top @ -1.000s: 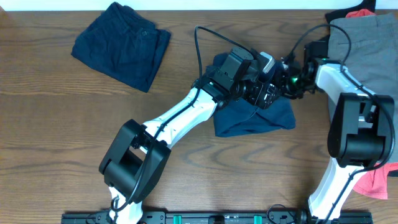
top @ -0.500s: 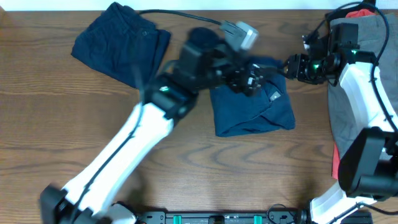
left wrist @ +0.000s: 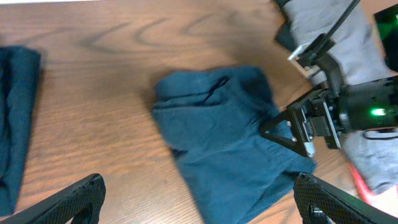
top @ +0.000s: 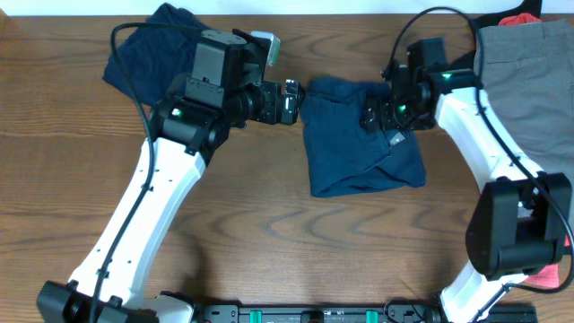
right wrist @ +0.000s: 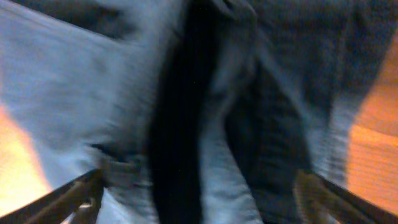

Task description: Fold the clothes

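Observation:
A dark blue pair of the clothes [top: 359, 148] lies folded in a rough square mid-table, also filling the right wrist view. My left gripper [top: 294, 101] hovers open at its upper left edge, and nothing sits between its fingertips [left wrist: 81, 198]. My right gripper [top: 382, 118] stands open just over the pair's upper right part. Its wrist view is blurred and full of blue fabric [right wrist: 205, 93], with the gripper [right wrist: 202, 196] spread wide. The left wrist view also shows the right gripper [left wrist: 292, 127] at the fabric's right edge.
A folded navy pair [top: 148, 67] lies at the back left, partly under my left arm. Grey shorts [top: 529, 72] lie at the right edge with red fabric [top: 520, 18] behind them, and more red fabric [top: 549, 269] is at the front right.
My left arm has swung back leftward off the blue pair. My right gripper has opened and risen a little, still over the blue pair's upper right part.

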Available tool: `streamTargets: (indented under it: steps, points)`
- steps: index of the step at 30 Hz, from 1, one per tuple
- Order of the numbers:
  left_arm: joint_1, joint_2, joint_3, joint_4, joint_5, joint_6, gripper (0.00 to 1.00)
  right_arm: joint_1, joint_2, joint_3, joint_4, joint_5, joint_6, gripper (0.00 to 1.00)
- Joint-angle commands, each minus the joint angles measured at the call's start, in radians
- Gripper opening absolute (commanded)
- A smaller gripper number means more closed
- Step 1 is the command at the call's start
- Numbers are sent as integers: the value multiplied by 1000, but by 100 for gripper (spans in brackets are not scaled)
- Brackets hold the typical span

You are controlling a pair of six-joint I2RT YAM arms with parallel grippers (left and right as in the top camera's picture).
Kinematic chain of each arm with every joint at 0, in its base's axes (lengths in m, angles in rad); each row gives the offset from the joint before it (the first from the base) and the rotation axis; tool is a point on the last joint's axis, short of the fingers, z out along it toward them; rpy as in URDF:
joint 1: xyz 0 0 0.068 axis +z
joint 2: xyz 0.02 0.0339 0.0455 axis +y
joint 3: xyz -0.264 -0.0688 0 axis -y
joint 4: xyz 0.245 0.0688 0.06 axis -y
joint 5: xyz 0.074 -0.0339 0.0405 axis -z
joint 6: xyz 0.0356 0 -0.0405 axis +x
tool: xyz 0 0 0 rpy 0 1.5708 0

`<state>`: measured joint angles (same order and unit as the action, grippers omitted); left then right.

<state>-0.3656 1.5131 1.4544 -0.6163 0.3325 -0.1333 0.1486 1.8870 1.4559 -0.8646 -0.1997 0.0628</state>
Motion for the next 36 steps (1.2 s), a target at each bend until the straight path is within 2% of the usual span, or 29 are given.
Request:
streamTargets:
  steps: [1,14,18,22,26,29,30,32,36]
  points:
    - [0,37,3,-13,-39,36,98,4,40,2,-12,174,11,99]
    - [0,148,-1,-31,-39,37,98,-34,213,2,0,241,34,99]
    - [0,171,-5,-31,-39,47,98,-38,262,2,0,242,38,96]
    - [0,187,-6,-34,-40,56,98,-37,294,2,-3,227,64,82]
    - [0,195,-6,-35,-40,81,98,-36,305,2,0,111,64,53]
    - [1,195,-6,-35,-43,81,98,-32,305,2,12,-32,64,20]
    - [1,195,-6,-35,-57,80,98,-27,305,2,16,-75,66,13]
    - [1,195,-6,-38,-80,81,98,-11,305,2,23,-134,93,7]
    - [3,195,-6,-43,-113,81,98,55,305,2,39,-232,102,7]
